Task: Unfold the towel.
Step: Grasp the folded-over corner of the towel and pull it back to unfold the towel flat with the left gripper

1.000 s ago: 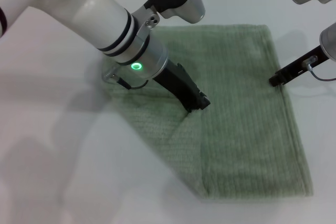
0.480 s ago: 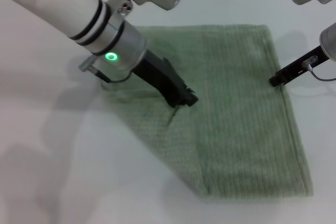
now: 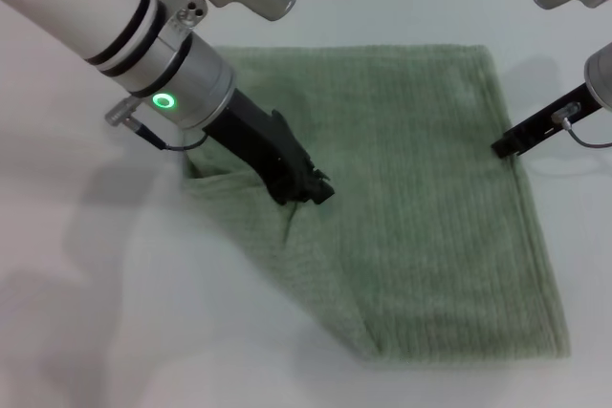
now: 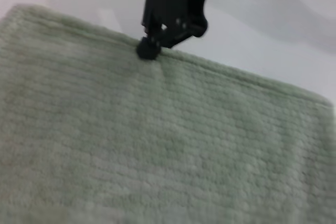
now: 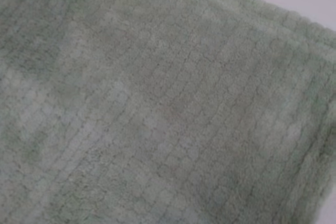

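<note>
The pale sage-green towel (image 3: 430, 188) lies on the white table, with its left part folded over in a slanted flap. My left gripper (image 3: 311, 193) is raised over the towel's left-middle, shut on the tip of that flap, with a crease running from it. My right gripper (image 3: 499, 148) is shut at the towel's right hem; it also shows in the left wrist view (image 4: 149, 50), touching the hem. The towel fills most of the left wrist view (image 4: 157, 140) and the right wrist view (image 5: 157, 103).
The white table (image 3: 96, 312) lies bare to the left of and in front of the towel. The towel's near edge lies close to the table's front. Nothing else stands on it.
My left gripper has moved left and slightly towards me, dragging the flap's tip with it; the fold line has shifted left. The right gripper has not moved.
</note>
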### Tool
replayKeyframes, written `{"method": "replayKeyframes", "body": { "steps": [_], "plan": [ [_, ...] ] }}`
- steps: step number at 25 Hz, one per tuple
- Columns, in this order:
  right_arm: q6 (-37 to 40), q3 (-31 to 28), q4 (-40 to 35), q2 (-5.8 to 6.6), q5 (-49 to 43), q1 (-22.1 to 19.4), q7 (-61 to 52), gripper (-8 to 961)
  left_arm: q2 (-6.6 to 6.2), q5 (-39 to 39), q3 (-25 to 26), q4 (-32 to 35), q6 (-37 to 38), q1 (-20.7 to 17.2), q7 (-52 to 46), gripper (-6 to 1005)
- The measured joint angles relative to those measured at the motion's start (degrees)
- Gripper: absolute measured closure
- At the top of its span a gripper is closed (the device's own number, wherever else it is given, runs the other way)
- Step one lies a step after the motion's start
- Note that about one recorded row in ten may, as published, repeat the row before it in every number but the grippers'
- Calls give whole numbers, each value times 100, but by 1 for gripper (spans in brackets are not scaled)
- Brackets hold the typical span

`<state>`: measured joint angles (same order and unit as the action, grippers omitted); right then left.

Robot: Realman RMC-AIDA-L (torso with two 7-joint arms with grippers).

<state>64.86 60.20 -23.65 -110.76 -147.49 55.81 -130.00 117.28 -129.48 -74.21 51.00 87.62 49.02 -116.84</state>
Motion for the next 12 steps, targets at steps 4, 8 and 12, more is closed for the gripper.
{"method": "replayKeyframes", "body": {
  "steps": [4, 8, 12],
  "plan": [
    [0, 0, 1, 16, 0, 0, 2, 954, -25, -4, 34, 84, 151, -37, 5, 941],
    [0, 0, 1, 19, 0, 0, 8, 954, -51, -6, 76, 333, 313, -160, 7, 941],
    [0, 0, 1, 19, 0, 0, 10, 954, -114, -7, 123, 431, 570, -236, 79, 942]
  ]
}}
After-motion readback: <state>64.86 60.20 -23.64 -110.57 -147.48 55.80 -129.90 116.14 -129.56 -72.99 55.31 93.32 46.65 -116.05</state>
